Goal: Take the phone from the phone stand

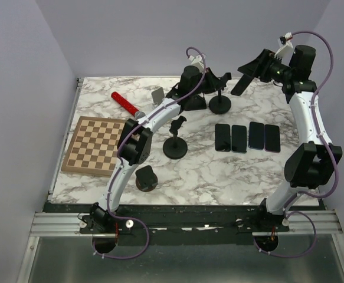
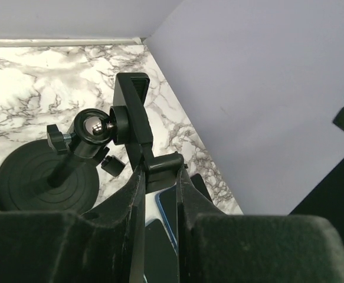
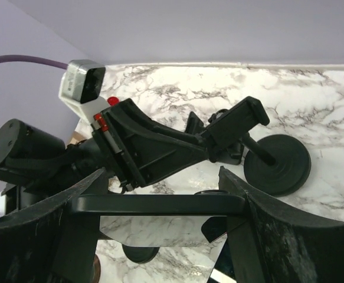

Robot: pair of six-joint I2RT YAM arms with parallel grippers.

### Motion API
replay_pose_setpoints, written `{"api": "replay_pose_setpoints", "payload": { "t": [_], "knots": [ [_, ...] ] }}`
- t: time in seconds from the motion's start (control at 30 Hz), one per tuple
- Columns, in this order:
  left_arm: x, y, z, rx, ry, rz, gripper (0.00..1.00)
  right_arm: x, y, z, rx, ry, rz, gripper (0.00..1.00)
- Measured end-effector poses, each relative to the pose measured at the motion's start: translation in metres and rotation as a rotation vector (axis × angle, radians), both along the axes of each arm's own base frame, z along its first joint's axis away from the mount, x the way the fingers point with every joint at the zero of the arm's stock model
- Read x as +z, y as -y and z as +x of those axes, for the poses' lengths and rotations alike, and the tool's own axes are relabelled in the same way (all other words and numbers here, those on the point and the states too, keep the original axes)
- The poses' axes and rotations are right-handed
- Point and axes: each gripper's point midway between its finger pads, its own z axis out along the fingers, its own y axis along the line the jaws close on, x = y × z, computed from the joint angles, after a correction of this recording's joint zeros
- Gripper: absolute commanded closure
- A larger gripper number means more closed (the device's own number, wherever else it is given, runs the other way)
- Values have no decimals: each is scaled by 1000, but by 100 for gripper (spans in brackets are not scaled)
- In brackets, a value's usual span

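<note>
Over the marble table (image 1: 219,171), my left gripper (image 2: 160,172) is pinching the phone stand (image 2: 130,112); my right gripper (image 3: 160,196) is clasping the phone (image 3: 136,204).

table (image 1: 219,171): glossy marble | phone stand (image 2: 36,183): matt black plastic | chessboard (image 1: 95,144): wood

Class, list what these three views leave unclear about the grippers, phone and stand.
- Top view: how the left gripper holds the phone stand, hidden by its own wrist.
- Right wrist view: the held phone shows edge-on; its screen side is unseen.
- Top view: the small grey object, too small to identify.
</note>
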Motion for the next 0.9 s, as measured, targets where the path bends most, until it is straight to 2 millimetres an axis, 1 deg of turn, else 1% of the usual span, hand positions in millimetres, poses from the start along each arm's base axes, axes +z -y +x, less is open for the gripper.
{"api": "replay_pose_setpoints", "payload": {
  "t": [0.03,0.1,0.13,0.17,0.23,0.27,0.4,0.47,0.57,0.67,0.73,0.8,0.83,0.87,0.9],
  "knots": [
    [-1,4,-3,-6,-2,2,69,-3,2,1,-12,-8,-3,99],
    [-3,7,-7,-14,0,4,60,-14,6,2,-42,-44,-10,99],
    [-4,8,-7,-14,-3,4,58,-18,5,2,-53,-59,-19,99],
    [-4,8,-8,-15,-3,5,52,-23,5,2,-70,-74,-31,99],
    [-5,7,-9,-15,-21,5,30,-30,8,2,-98,-99,-52,99],
    [-7,6,-11,-19,-31,8,24,-32,9,3,-111,-108,-60,99],
    [-22,0,-20,-17,-100,49,13,-43,15,0,-160,-138,-88,99],
    [-29,-5,-24,-16,-128,69,11,-48,17,-4,-181,-158,-105,99],
    [-35,-14,-34,-14,-168,97,10,-50,22,-11,-209,-169,-123,99],
    [-18,-21,-44,-27,-170,100,10,-49,23,-23,-231,-174,-134,99],
    [8,-26,-54,-40,-141,85,10,-47,22,-31,-241,-178,-142,99],
    [35,-30,-63,-54,-107,66,10,-43,15,-35,-236,-172,-151,99],
    [61,-34,-71,-63,-68,48,10,-42,8,-36,-225,-168,-156,99],
    [81,-38,-78,-68,-38,37,10,-43,1,-37,-214,-167,-162,99],
    [101,-43,-85,-74,-5,27,10,-45,-11,-39,-198,-172,-174,99]
  ]
}}
